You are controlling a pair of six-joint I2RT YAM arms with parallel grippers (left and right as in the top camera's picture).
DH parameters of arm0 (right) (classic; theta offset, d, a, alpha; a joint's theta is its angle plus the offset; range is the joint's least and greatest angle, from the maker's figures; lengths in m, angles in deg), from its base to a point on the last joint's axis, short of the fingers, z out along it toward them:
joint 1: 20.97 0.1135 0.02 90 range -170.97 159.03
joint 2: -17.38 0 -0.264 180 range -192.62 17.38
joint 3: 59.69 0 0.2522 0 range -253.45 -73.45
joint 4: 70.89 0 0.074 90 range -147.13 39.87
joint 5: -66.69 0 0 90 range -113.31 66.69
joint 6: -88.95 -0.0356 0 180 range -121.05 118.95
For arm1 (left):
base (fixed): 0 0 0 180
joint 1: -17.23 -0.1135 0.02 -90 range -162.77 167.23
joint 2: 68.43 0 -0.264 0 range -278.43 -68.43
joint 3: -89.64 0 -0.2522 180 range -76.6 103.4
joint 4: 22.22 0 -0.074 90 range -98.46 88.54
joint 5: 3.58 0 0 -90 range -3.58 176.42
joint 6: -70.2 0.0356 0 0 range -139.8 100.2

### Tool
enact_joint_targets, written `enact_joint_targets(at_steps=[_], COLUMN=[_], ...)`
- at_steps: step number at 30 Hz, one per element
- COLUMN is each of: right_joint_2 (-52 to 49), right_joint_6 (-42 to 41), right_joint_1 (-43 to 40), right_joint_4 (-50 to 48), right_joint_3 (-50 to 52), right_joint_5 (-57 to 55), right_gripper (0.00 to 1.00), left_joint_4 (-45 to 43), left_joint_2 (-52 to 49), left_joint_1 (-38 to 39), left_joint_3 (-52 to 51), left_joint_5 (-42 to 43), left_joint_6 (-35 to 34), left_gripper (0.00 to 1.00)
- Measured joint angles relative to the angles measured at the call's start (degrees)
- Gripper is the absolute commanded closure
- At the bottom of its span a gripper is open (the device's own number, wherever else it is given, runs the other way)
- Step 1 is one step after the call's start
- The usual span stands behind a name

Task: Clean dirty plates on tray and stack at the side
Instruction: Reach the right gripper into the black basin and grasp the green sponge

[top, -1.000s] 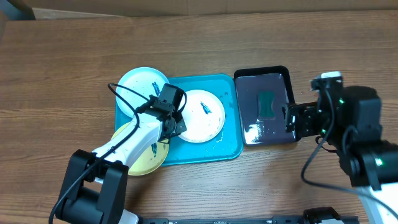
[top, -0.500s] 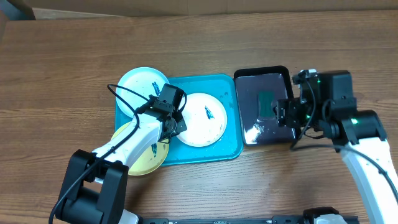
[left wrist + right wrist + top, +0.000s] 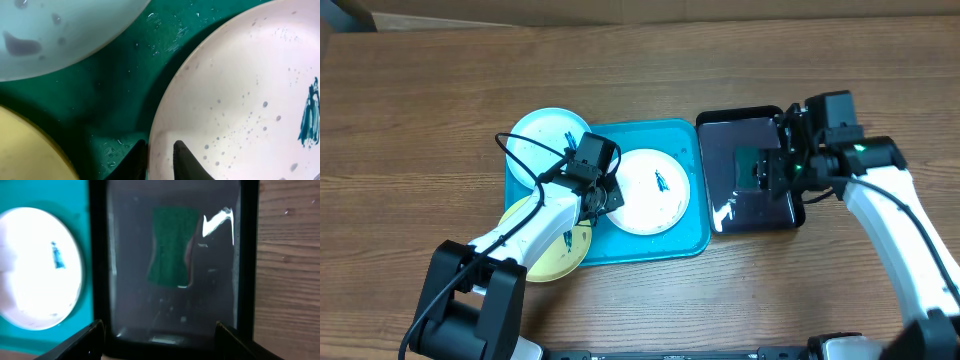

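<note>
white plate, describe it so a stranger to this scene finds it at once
Find the turquoise tray mid-table. The white plate lies wholly inside it, the left hand at its left rim. The pale blue plate and yellow plate overhang the tray's left edge; only this one is white, with a central blue smear.

Brown wooden table under soft, even indoor light.

The table (image 3: 640, 70) fills almost the whole overhead view, its grain running side to side in darker and lighter streaks, and it stretches well out past the left gripper (image 3: 605, 195) on its outer side. Just to the outer side of the right gripper (image 3: 160, 342) the same wood shows, paler. Far beyond both grippers a pale tan strip (image 3: 670, 8) borders the table's far edge, and a dark shape (image 3: 340, 12) sits in the corner past the left gripper. Shadows are faint.
</note>
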Motion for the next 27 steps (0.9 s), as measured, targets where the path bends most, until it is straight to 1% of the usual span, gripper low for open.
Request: enact_joint_targets(at_steps=[3,7,9,14,17,24,27], right_joint_2=[-4.57,-9.05,-10.99,-14.34,-15.47,-15.80,-15.80], right_joint_6=[-0.35,-0.52,-0.57,-0.55,-0.59,-0.61,-0.63], right_joint_1=[0.00,0.28,0.85,2.84,3.80,4.20,4.20], right_joint_4=[-2.43,-4.76,-5.62,-7.23,-8.28,-8.81,-12.04], right_joint_3=[0.00,0.00,0.00,0.00,0.00,0.00,0.44], right_joint_5=[-0.79,-1.22,-1.36,-1.70,-2.91,-5.64,-6.03], right_gripper=[0.28,0.28,0.28,0.28,0.28,0.28,0.28], left_joint_4=[0.04,0.11,0.17,1.36,4.42,6.84,6.86], left_joint_2=[0.00,0.00,0.00,0.00,0.00,0.00,0.00], left_joint_1=[0.00,0.00,0.00,-0.17,-1.44,-4.63,-4.57], left_joint_3=[-0.02,-0.02,-0.04,-0.02,0.26,2.14,2.14], left_joint_5=[0.24,1.36,1.77,2.56,3.87,4.79,4.98], left_joint_6=[0.26,2.51,3.37,4.74,5.33,5.57,5.57], left_gripper=[0.74,0.69,0.68,0.68,0.68,0.69,0.69])
